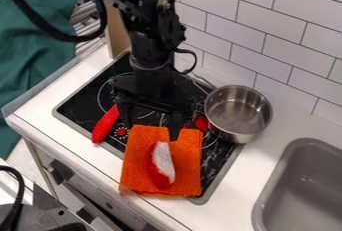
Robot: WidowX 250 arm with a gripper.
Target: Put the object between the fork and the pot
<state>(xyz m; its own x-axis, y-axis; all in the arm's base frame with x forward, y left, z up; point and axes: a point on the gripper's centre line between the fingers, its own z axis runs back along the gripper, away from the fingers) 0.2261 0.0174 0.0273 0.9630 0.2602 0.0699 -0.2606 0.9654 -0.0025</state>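
Observation:
The black gripper (152, 126) hangs over the stove and the upper part of an orange cloth (137, 150), its fingers apart. Below it, a red and white object (162, 162) lies on the cloth, not between the fingers. A metal pot (238, 110) stands to the right, at the stove's upper right edge. Left of the cloth lies a long red object (105, 124); I cannot tell whether it is the fork's handle. Another red item (202, 122) is partly visible between the gripper and the pot.
The black stove top (85, 104) lies under the cloth. A grey sink (304, 190) is at the lower right, with white counter (237, 190) between it and the stove. A tiled wall (267, 25) rises behind the pot, and green fabric (33, 60) is at the left.

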